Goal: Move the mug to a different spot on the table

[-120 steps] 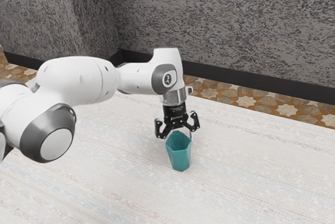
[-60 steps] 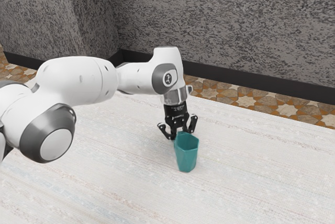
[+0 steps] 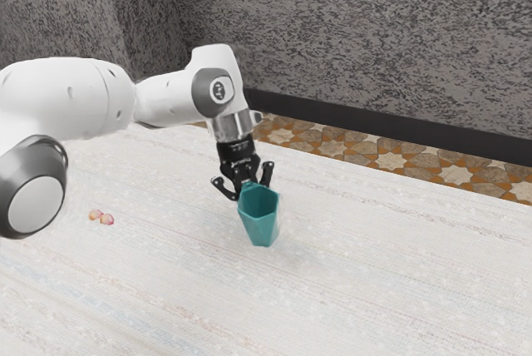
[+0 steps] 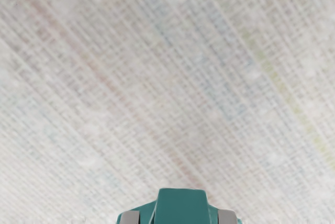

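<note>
While the white arm (image 3: 166, 98) reaches in from the exterior view's left and bends down over the table (image 3: 399, 273), its black gripper (image 3: 243, 187) points at the tabletop with the fingers drawn close together, pinched at the side of a teal mug (image 3: 260, 219). Both fingers are outside the mug's opening, one on either side of the teal part next to the gripper. The mug has faceted, angular sides and narrows toward its base; it hangs slightly tilted, its rim leaning toward the exterior view's left and its base toward the right. It is near the middle of the pale woven-textured tabletop, and I cannot tell whether its base touches the surface or is just above it. In the wrist view the mug (image 4: 180, 205) sits right under the hand, with a grey finger pad (image 4: 129, 216) on each side of that part, above the striped, cloth-like table surface (image 4: 167, 77). Well apart from the mug, toward the exterior view's left, a few small pink scraps (image 3: 101, 218) lie on the table. Behind the table runs a patterned tile floor (image 3: 399, 155), a dark baseboard (image 3: 399, 126) and a speckled grey stone wall (image 3: 374, 32).
</note>
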{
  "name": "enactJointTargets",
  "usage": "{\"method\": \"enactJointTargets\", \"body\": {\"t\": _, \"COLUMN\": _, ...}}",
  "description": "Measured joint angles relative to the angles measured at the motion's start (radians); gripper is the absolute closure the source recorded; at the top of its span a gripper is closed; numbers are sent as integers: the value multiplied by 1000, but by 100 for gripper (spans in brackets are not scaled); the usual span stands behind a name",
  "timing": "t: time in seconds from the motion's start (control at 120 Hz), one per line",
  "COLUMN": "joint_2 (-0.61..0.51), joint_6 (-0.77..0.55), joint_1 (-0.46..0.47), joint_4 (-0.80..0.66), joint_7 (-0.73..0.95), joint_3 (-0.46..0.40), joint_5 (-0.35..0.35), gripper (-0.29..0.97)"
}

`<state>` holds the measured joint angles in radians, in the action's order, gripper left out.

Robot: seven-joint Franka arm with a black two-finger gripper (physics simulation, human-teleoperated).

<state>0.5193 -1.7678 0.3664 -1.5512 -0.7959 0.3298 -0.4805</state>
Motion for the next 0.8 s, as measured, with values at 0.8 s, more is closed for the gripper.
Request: {"method": "enactJointTargets", "body": {"t": 0.8, "joint_2": -158, "joint_6": -51, "joint_1": -223, "joint_4": -425, "joint_7": 215, "joint_3": 85, "joint_5": 7, "gripper": 79}}
